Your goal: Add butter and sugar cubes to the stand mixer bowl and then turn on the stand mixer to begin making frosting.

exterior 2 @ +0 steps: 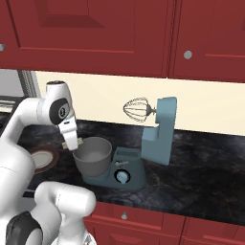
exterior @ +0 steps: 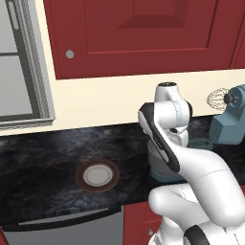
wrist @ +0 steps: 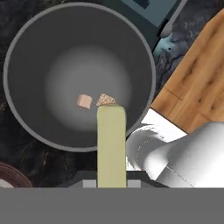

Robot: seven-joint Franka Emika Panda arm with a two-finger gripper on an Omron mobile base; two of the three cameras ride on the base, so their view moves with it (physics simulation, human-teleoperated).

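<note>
The pale yellow butter point(wrist: 111, 144) stands up from between my fingertips, with my gripper point(wrist: 111, 183) shut on it. It hangs over the near rim of the grey stand mixer bowl point(wrist: 39, 52). Two small sugar cubes point(wrist: 84, 101) lie on the bowl's bottom. From the right base view my gripper point(exterior 2: 72, 142) is just above the left rim of the bowl point(exterior 2: 93, 161), which sits on the teal stand mixer point(exterior 2: 160, 134). The mixer's head is tilted up, with the wire whisk point(exterior 2: 137, 110) raised and the round knob point(exterior 2: 122, 176) at the base front.
A white plate with a brown rim point(exterior: 97, 175) lies on the dark counter point(exterior: 38, 162) left of the bowl. Red wall cabinets point(exterior: 139, 33) hang above. The counter's front edge runs close below the mixer point(exterior 2: 158, 203).
</note>
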